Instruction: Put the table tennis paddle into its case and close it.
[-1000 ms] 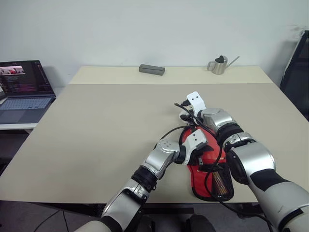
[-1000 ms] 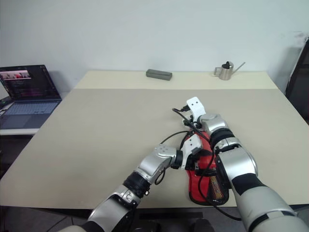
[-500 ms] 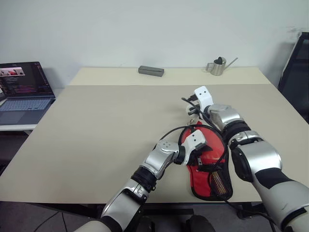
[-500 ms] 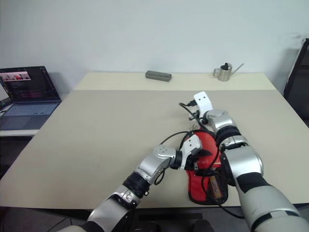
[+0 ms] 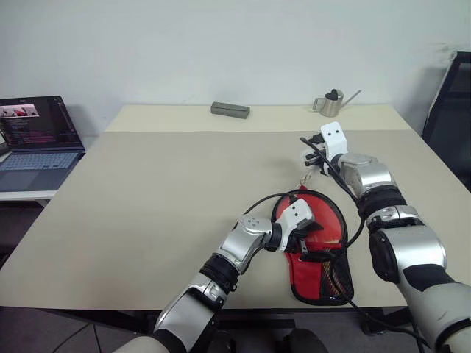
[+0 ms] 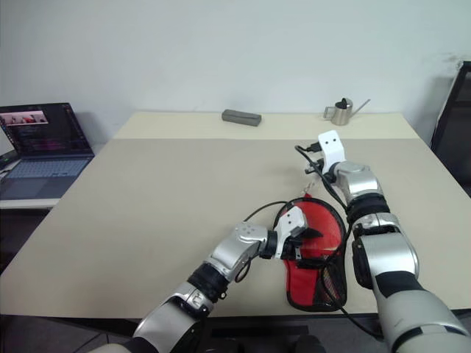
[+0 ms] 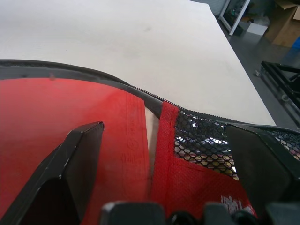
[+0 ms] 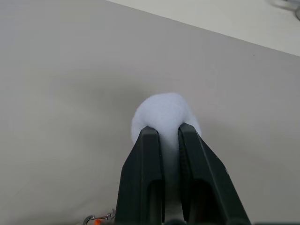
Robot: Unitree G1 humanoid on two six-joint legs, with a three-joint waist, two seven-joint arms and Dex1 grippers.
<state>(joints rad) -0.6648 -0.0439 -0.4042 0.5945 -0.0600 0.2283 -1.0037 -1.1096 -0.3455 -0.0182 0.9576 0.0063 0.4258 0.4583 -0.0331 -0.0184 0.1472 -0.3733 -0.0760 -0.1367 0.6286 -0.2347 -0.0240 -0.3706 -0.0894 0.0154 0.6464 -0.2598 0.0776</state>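
While the white pom-pom is pinched by the right gripper at the case's one o'clock, the case should be pinned by the wide-open left gripper, holding nothing.

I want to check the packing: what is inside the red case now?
The case lies flat on the table. Through its open edge, a red surface shows inside, probably the paddle's rubber face. The handle is covered by fabric and mesh, so it cannot be seen.
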